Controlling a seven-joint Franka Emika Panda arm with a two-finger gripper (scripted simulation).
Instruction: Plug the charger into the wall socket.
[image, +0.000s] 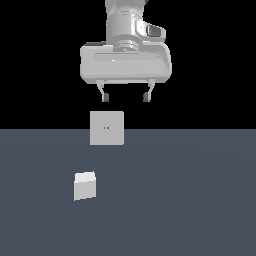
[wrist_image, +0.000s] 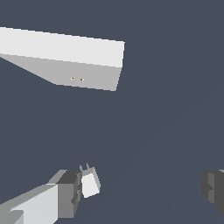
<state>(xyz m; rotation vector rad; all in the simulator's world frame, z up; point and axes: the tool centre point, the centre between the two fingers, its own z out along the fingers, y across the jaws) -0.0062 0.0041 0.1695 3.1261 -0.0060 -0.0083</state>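
Charger lies apart from wall socket; end effector hangs above, spread, holding nothing

A small white boxy charger with a slanted top face sits free on the dark grey floor, toward the exterior view's left and nearer the camera. Farther back stands the wall socket, a flat upright white square plate (two tiny dark-yellow dots at its centre), well apart from the charger.
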